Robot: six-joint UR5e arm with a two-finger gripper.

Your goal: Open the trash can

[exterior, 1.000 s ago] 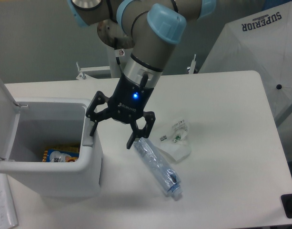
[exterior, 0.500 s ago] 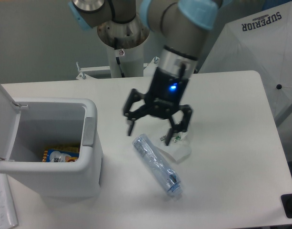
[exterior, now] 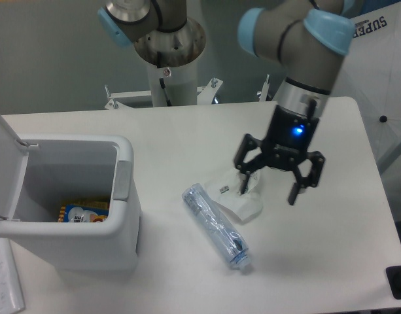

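Observation:
The white trash can [exterior: 69, 245] stands at the left of the table with its lid [exterior: 2, 150] swung up and back, so the inside shows. A grey push tab [exterior: 122, 180] sits on its right wall. Colourful packaging [exterior: 79, 213] lies at the bottom inside. My gripper [exterior: 269, 185] hangs open well to the right of the can, above the table, with nothing between its fingers. It is over the right side of a crumpled clear wrapper [exterior: 238, 199].
A crushed clear plastic bottle [exterior: 216, 226] lies diagonally between the can and the gripper. A white cloth printed "SUPERIOR" [exterior: 357, 59] stands at the back right. The arm's base column [exterior: 166, 62] rises at the back. A dark object [exterior: 398, 282] sits at the lower right edge.
The gripper has travelled from beside the can's right rim across to the right, past the bottle, and stays open. The can and bottle have not moved.

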